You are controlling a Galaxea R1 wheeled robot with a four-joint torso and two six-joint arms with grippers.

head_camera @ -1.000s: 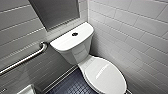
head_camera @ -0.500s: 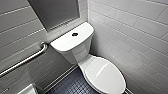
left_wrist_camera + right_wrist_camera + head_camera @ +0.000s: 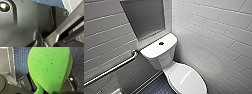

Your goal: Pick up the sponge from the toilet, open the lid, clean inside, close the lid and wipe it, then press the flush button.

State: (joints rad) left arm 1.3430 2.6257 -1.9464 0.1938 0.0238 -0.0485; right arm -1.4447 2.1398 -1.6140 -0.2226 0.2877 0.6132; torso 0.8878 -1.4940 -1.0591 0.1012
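A: So, what has changed over the last second?

B: Hardly anything. The head view has shifted slightly, but the toilet (image 3: 159, 58) sits where it sat, with its cover down. I judge the pick-up done and the opening not yet begun.

A: Run it left to right, with counts.

B: One metal grab bar (image 3: 111, 68) is on the left wall, then one grey recessed panel (image 3: 145, 18) further up. Next comes the one toilet, in the corner. Its tank top (image 3: 152, 50) carries one flush button (image 3: 161, 43) and nothing else. One lid (image 3: 187, 80) lies closed and flat, with dark blue floor tile (image 3: 156, 87) just beside it. White wall tile (image 3: 219, 37) fills the right.

A: And the sponge (image 3: 50, 68)?

B: One, bright green, hanging over the blue floor in the right wrist view. The right gripper (image 3: 49, 84) looks pressed onto its narrow waist, pinching it there.
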